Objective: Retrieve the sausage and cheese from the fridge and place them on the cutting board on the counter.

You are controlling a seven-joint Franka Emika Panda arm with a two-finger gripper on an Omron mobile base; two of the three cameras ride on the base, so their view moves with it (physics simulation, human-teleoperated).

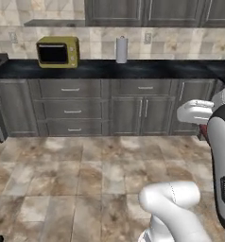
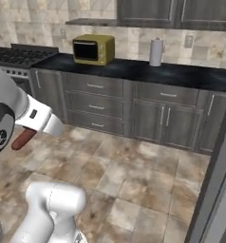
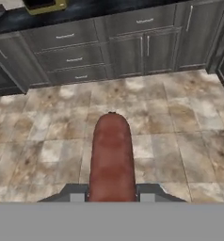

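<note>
Gripper [image 3: 112,196] jaws are pinched on the sausage [image 3: 112,157], whose dark red-brown body runs straight out from between the two finger tips in the hand view and hangs above the tiled floor [image 3: 48,155]. In the right base view the same sausage [image 2: 23,138] pokes out below the white wrist at the left edge, tilted down and to the left, well clear of the floor. By that evidence the first pickup looks done: the sausage is out of the fridge and in transit. Its placing is left, and the cheese looks not yet fetched, though no frame shows the board or the inside of the fridge to settle that. A grey upright edge at the right of the right base view may be the fridge [image 2: 214,180], but too little of it shows to be sure. Ahead stands the counter [image 1: 133,70], black-topped, with a yellow microwave [image 1: 58,52] and a paper towel roll [image 1: 121,49] on it. As for pose, the arm is folded close to the base, forearm raised, the hand held out level and low, looking over the floor toward the dark grey cabinets [image 3: 128,52], well apart from the counter.
</note>
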